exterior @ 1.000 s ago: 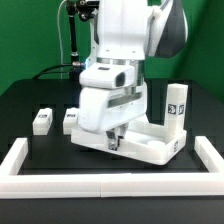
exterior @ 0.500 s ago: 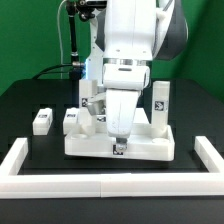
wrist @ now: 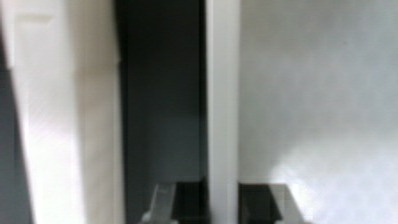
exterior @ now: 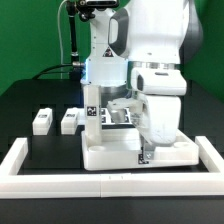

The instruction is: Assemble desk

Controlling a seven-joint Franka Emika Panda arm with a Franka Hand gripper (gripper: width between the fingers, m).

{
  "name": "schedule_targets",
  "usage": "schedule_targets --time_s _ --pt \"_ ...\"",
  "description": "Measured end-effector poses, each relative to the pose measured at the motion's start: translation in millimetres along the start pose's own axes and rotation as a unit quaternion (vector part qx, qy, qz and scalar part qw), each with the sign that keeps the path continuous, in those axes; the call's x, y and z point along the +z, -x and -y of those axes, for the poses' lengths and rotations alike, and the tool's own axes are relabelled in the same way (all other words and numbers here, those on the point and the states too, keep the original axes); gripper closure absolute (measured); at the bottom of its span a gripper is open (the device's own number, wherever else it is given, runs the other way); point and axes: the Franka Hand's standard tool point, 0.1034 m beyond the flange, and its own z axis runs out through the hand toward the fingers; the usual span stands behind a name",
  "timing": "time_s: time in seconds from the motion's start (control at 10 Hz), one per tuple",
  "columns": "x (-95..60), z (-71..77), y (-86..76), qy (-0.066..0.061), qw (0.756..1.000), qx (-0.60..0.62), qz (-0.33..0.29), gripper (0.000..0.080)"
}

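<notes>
The white desk top [exterior: 118, 152] lies on the black table with its raised rim up. One white leg [exterior: 92, 110] with a tag stands upright at its corner on the exterior view's left. My gripper [exterior: 147, 154] is shut on the top's front rim at the exterior view's right. In the wrist view the rim [wrist: 222, 90] runs as a white strip between my two dark fingers [wrist: 180, 203], with my gripper [wrist: 222, 198] closed around it. Two loose legs [exterior: 41, 121] [exterior: 69, 120] lie on the table to the exterior view's left. The arm hides the top's far right part.
Long white border bars run along the front [exterior: 100, 186], the exterior view's left [exterior: 16, 158] and right [exterior: 211, 155] of the table. A black post with a cable [exterior: 70, 40] stands at the back left.
My arm has swung to the exterior view's right, and the desk top has turned and slid right with it. The upright leg seen on the right earlier is now hidden behind the arm.
</notes>
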Motion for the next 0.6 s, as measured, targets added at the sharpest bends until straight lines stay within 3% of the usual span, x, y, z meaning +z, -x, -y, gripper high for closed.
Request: schedule_targets --time_s 0.6 --pt "0.5 0.2 0.8 0.001 1.0 0.002 0.0 0.0732"
